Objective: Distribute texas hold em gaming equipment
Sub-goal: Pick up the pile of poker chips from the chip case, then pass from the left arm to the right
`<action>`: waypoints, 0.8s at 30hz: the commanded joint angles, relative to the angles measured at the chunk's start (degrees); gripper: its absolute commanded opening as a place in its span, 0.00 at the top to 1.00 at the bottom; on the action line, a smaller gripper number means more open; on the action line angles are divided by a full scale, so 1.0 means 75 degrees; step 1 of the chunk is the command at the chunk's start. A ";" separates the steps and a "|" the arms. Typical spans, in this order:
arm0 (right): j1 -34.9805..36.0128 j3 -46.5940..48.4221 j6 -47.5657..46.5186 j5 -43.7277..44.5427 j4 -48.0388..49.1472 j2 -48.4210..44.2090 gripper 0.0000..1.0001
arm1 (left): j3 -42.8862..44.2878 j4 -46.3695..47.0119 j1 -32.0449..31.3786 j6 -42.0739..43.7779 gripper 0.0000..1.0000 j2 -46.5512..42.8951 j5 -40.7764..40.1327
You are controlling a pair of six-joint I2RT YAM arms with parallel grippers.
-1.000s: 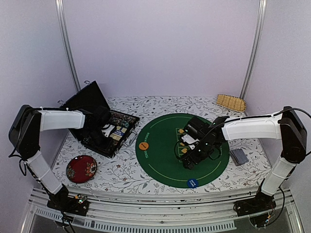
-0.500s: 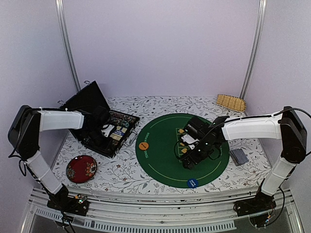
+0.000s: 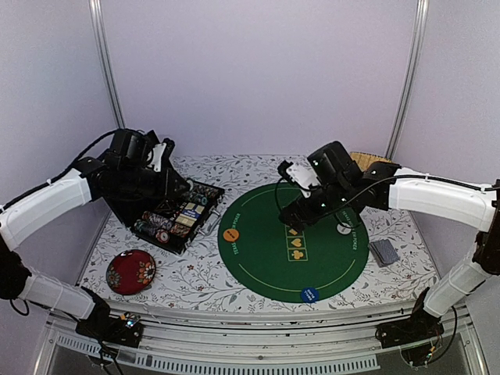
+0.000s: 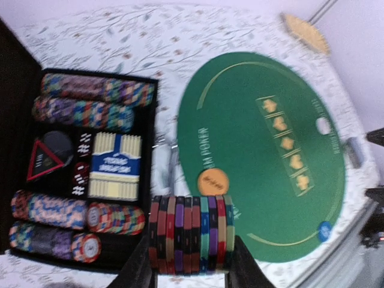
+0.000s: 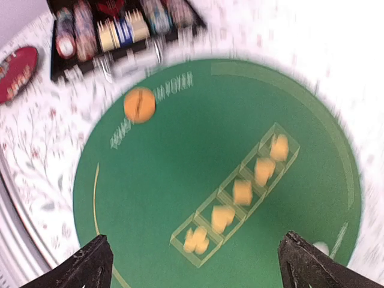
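Observation:
My left gripper (image 4: pixel 191 255) is shut on a row of several striped poker chips (image 4: pixel 192 231), red, purple and green, held edge-on above the case's near edge. In the top view the left gripper (image 3: pixel 173 187) hangs raised over the open black case (image 3: pixel 205 205). My right gripper (image 5: pixel 195 252) stands wide open and empty, high above the green round mat (image 3: pixel 258 262). On the mat lie an orange disc (image 3: pixel 230 233), a white disc (image 3: pixel 344 229) and a blue disc (image 3: pixel 309 294). A grey-blue card deck (image 3: pixel 383 251) lies right of the mat.
The case holds more chip rows (image 4: pixel 90 102) and a boxed deck (image 4: pixel 114 165); its lid (image 3: pixel 137 160) stands up at the back left. A dark red floral dish (image 3: pixel 131 271) sits front left. A tan woven piece (image 3: pixel 361 160) lies at the back right.
Both arms have risen. The left gripper came up out of the case and the right gripper lifted off the middle of the mat.

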 commanded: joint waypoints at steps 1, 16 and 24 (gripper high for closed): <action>0.0431 0.0566 -0.1918 0.0016 0.2000 0.0026 0.03 | -0.0538 0.2537 -0.0450 -0.1961 1.00 -0.0071 0.2150; 0.0980 0.2001 -0.5490 -0.1358 0.3444 0.2079 0.12 | -0.0887 0.4671 -0.1151 -0.3353 1.00 0.0688 0.4134; 0.0787 0.2482 -0.5605 -0.1498 0.3443 0.2540 0.35 | -0.0961 0.4692 -0.1152 -0.3316 1.00 0.0661 0.4237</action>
